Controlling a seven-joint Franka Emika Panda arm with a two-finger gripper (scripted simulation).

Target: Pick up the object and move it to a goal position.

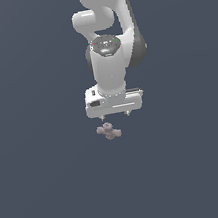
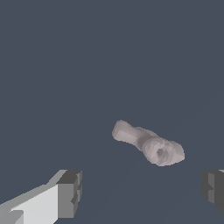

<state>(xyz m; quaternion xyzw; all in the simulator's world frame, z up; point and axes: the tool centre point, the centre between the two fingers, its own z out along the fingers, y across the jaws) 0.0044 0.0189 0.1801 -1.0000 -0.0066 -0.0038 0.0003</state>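
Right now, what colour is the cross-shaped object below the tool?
Pinkish-grey, with a lumpy surface; the object shows best in the wrist view.

Only one flat surface (image 1: 44, 193) of dark slate blue-grey, filling both views from edge to edge. No visible seam, edge or corner anywhere, so floor and wall cannot be told apart. Plain and matte, without pattern or texture. Lit evenly and softly; slightly paler toward the near part of the exterior view, only faint shading elsewhere
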